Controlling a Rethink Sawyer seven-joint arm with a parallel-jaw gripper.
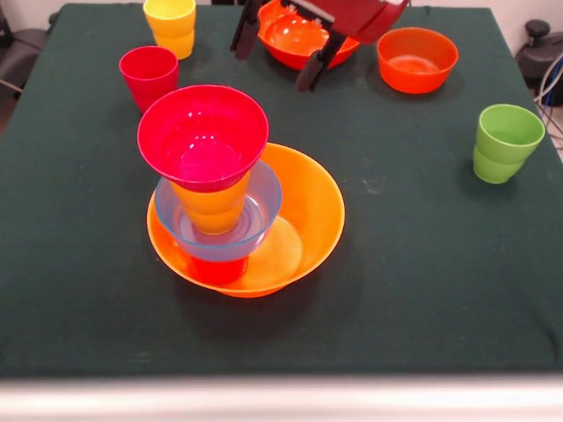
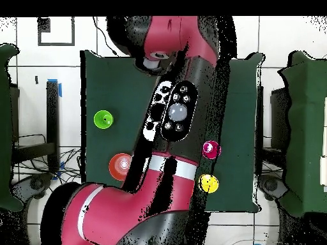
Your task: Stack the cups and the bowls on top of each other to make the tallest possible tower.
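Tower (image 1: 215, 189) near the middle of the green counter (image 1: 422, 290), closer to the front edge in the front view: wide orange bowl (image 1: 308, 207) at the base, a red-orange cup (image 1: 215, 268) inside it, a light blue bowl (image 1: 259, 207) above, an orange cup (image 1: 211, 207) in that, a magenta bowl (image 1: 202, 132) on top. Tool (image 1: 277, 48) hanging high above the near half of the counter, lined up in the front view with the red-orange bowl (image 1: 295, 40) at the far edge, its two dark fingers spread apart and apparently holding nothing, though partly cropped. Orange-red bowl (image 1: 416, 59) just beside that bowl toward the far right corner. Green cup (image 1: 504, 142) alone by the right edge. Crimson cup (image 1: 149, 75) and yellow cup (image 1: 171, 26) toward the far left corner. From overhead, red and black arm (image 2: 172, 121) covering most of the counter.
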